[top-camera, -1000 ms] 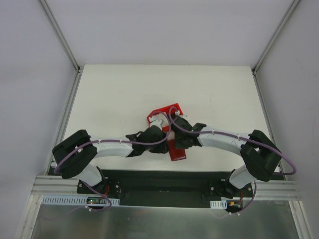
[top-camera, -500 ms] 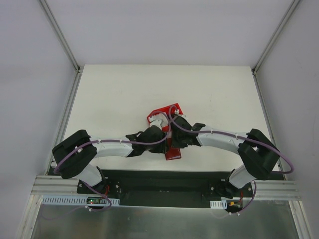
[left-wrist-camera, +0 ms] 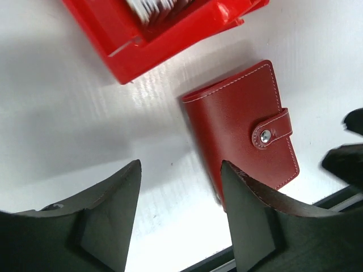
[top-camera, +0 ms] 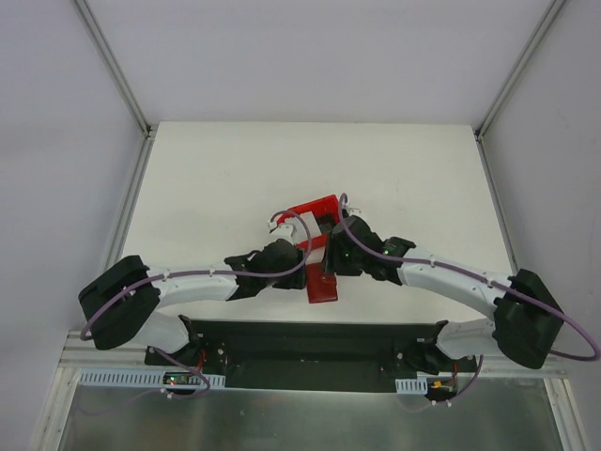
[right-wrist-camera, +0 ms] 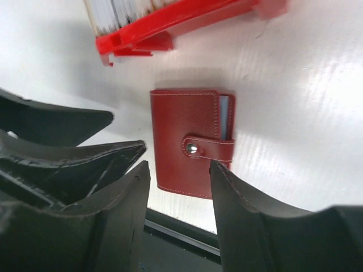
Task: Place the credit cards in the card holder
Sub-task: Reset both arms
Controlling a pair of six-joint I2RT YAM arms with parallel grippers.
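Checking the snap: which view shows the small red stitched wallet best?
Right wrist: the small red stitched wallet, centred, nearly whole, tab snapped shut. Left wrist shows it slanted, one corner hidden; top external, tiny, partly covered.

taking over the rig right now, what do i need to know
Left tool: open, empty, low over the table beside the wallet.
Right tool: open, empty, pointed at the wallet from the other side.
Wallet: flat on the table near the front edge, closed, tab snapped.
Cards: standing on edge in the red bin just behind the wallet.
Done: a card is in the wallet, and the wallet is closed and snapped.
Left: draw both arms back, leaving the snapped wallet on the table.
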